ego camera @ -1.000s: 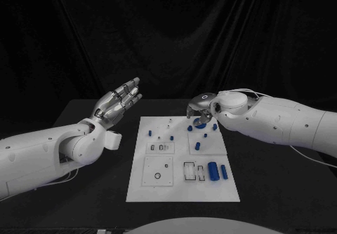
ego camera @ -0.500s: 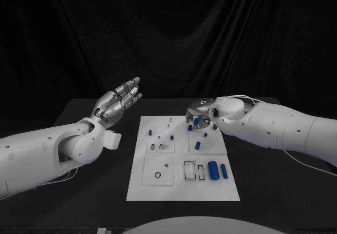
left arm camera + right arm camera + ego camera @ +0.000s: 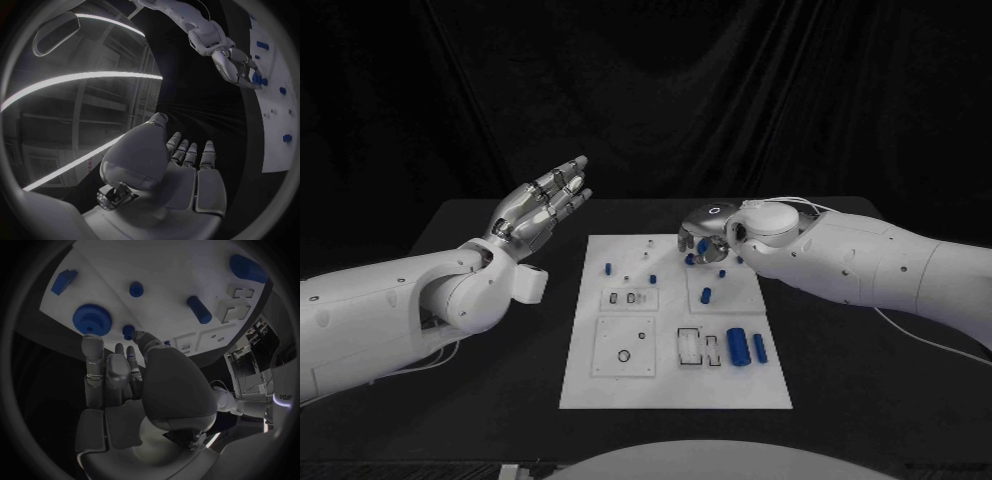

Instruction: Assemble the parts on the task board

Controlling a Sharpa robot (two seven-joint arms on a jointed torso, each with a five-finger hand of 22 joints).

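Your right hand [image 3: 708, 238] hangs over the far right corner of the task board [image 3: 675, 395], fingers [image 3: 94, 352] curled downward with nothing clearly between them. From these views you cannot tell for certain whether they hold a part. The step in hand looks like a reach for a pickup at that corner, not yet a placement.

Just beyond the fingertips, in the right wrist view, sits a blue gear [image 3: 91, 318]; a small blue peg [image 3: 128, 331] stands right beside the fingertips, and a second peg [image 3: 136, 289] a little farther off. A blue cylinder [image 3: 199, 309] lies well to one side of the fingers, near the square cut-outs.

Your left hand [image 3: 542, 203] is raised clear of the surface, away from the board, fingers straight and spread, holding nothing.

Near the board's front edge, well apart from both sets of fingers, two larger blue cylinders [image 3: 738, 350] lie side by side.

The next move likely calls for lowering the right fingers squarely onto the chosen part and closing without knocking the neighbouring peg.
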